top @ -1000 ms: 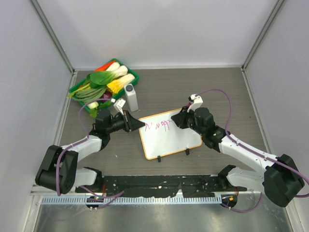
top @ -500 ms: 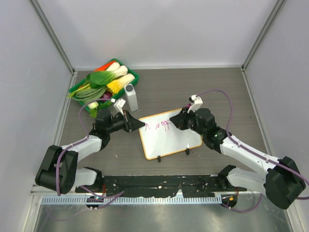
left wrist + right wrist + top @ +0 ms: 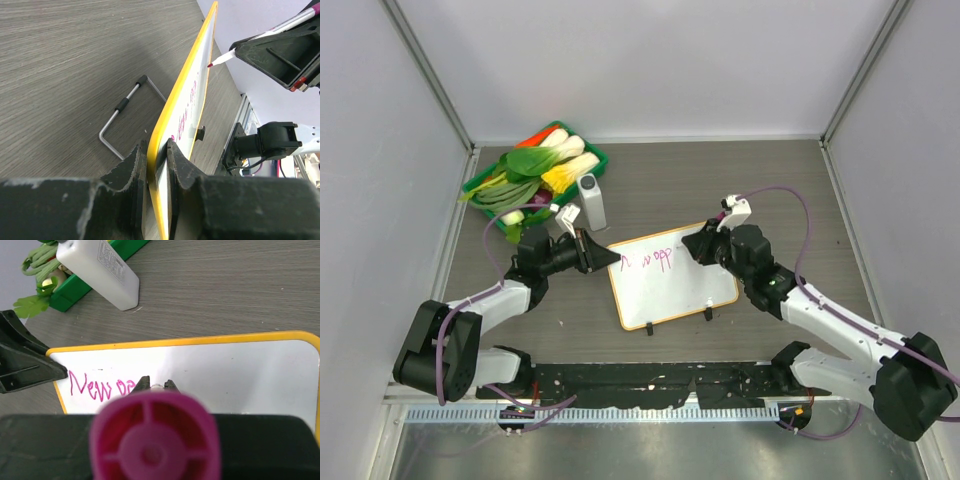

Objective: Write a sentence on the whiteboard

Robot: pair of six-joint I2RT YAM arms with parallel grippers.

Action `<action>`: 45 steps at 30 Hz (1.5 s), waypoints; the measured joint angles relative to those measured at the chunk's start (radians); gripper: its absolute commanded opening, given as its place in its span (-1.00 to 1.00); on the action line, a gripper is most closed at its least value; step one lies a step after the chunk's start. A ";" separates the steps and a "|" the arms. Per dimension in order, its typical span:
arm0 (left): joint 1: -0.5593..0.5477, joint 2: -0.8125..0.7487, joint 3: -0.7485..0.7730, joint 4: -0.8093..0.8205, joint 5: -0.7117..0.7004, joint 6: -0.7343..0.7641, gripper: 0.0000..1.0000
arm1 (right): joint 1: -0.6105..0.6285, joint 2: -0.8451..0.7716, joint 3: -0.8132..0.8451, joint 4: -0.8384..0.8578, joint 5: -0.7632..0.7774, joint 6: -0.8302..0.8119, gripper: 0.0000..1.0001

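Observation:
The whiteboard (image 3: pixel 680 290) lies mid-table, its yellow-orange frame (image 3: pixel 186 95) seen edge-on in the left wrist view. My left gripper (image 3: pixel 611 259) is shut on its left edge, one finger on each face (image 3: pixel 157 155). The sentence (image 3: pixel 651 260) is pink cursive starting "New op" (image 3: pixel 100 386) along the top line. My right gripper (image 3: pixel 705 243) is shut on a pink marker (image 3: pixel 155 437), held just right of the last letters. The marker's tip (image 3: pixel 219 60) is at the board's surface; contact cannot be told. The right jaws (image 3: pixel 157 384) show past the marker's round end.
A green tray of vegetables (image 3: pixel 535 170) sits at the back left. A white rectangular block (image 3: pixel 591 201) stands beside it, near the board's far corner (image 3: pixel 100 270). A bent wire stand (image 3: pixel 125 117) lies on the wood table behind the board. Grey walls enclose three sides.
My right gripper has moved to the right along the top line with the marker, and more pink letters show after "New". The left gripper and the board have not moved.

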State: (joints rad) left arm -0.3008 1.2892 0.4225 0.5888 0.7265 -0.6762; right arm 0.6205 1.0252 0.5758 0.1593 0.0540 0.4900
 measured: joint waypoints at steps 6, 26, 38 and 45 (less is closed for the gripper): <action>0.000 0.000 0.000 0.000 0.000 0.000 -1.00 | -0.001 0.017 0.000 -0.002 0.012 -0.010 -0.97; 0.000 0.000 0.000 -0.003 -0.001 0.000 -1.00 | -0.001 0.064 0.000 0.056 0.000 -0.010 -0.97; 0.000 0.000 0.000 -0.003 -0.002 0.000 -1.00 | 0.000 0.056 -0.014 0.034 -0.039 -0.012 -0.97; 0.000 0.000 0.000 -0.003 -0.001 0.000 -1.00 | 0.000 0.018 -0.038 0.005 -0.019 -0.013 -0.98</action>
State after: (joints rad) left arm -0.3008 1.2892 0.4225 0.5858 0.7254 -0.6758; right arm 0.6201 1.0431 0.5381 0.1646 0.0349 0.4774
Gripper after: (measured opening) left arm 0.187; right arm 0.183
